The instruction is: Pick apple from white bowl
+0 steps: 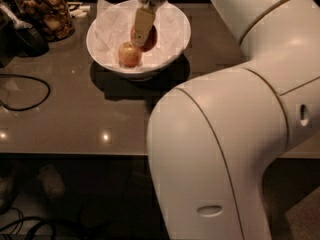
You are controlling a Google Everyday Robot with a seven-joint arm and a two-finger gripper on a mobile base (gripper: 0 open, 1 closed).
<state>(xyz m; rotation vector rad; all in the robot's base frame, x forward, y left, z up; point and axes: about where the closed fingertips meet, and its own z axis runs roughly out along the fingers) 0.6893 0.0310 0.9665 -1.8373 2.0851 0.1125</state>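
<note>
Mostly the picture is filled by the robot's white arm [235, 134], whose bulky joints take up the near right and reach away toward the far edge. Under it runs a grey-brown table [75, 119]. On the far middle of the table stands the white bowl [180, 46], lined with crumpled white paper [110, 29]. Left of the bowl, at the far left corner, stands a glass jar [47, 11] of brownish snacks (what kind is not clear). A black cable [47, 89] loops on the table's left side, well apart from the bowl.

The gripper [141, 31] hangs down from the far edge into the bowl, its lower end lying across the left side of the apple [151, 39]. The claw is pinching the fruit. The apple is held off the bowl's bottom, toward its far middle. Just near-left of it, in the bowl, rests a paler blushed apple [129, 55], clear of the gripper.
</note>
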